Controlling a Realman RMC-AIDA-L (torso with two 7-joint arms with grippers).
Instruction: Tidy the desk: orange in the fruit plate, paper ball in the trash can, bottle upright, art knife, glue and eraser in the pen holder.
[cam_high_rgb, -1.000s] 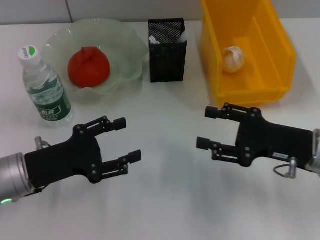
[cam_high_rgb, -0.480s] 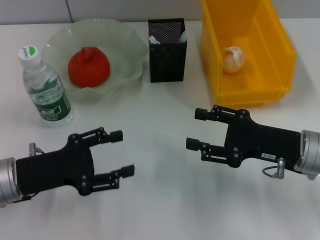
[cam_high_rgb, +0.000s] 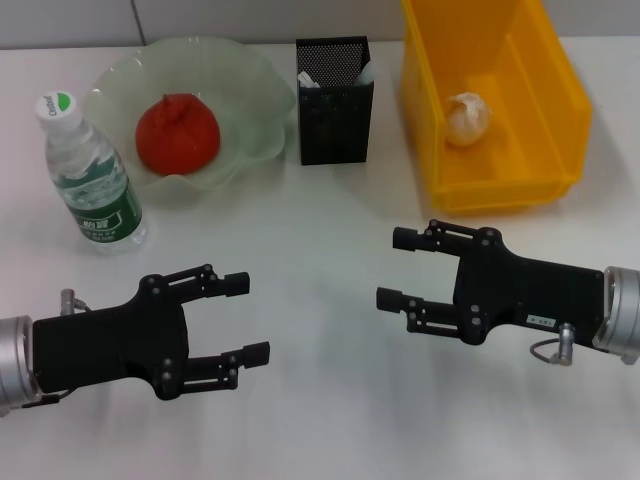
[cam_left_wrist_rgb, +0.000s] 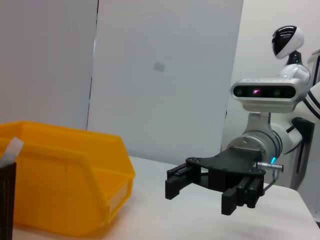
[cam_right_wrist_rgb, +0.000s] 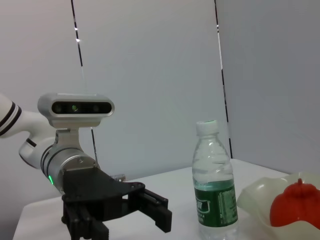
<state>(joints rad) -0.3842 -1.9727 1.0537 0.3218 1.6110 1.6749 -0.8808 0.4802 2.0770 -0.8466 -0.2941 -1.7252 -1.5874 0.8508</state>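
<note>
Both claws hovered released over the white desk, left gripper (cam_high_rgb: 243, 317) and right gripper (cam_high_rgb: 398, 268); the lumpy orange (cam_high_rgb: 177, 132) sat in the scalloped fruit plate (cam_high_rgb: 255, 110); the crumpled paper ball (cam_high_rgb: 467, 118) lay in the yellow trash can (cam_high_rgb: 560, 110); the clear bottle (cam_high_rgb: 89, 176) stood upright; the mesh pen holder (cam_high_rgb: 336, 105) hid most of its contents.

Red-orange orange (cam_high_rgb: 177, 132) in a pale green translucent fruit plate (cam_high_rgb: 250, 95); black mesh pen holder (cam_high_rgb: 335, 110); bright yellow trash can (cam_high_rgb: 545, 70) holding a white paper ball (cam_high_rgb: 467, 118); clear bottle (cam_high_rgb: 92, 180), green label, far left.
</note>
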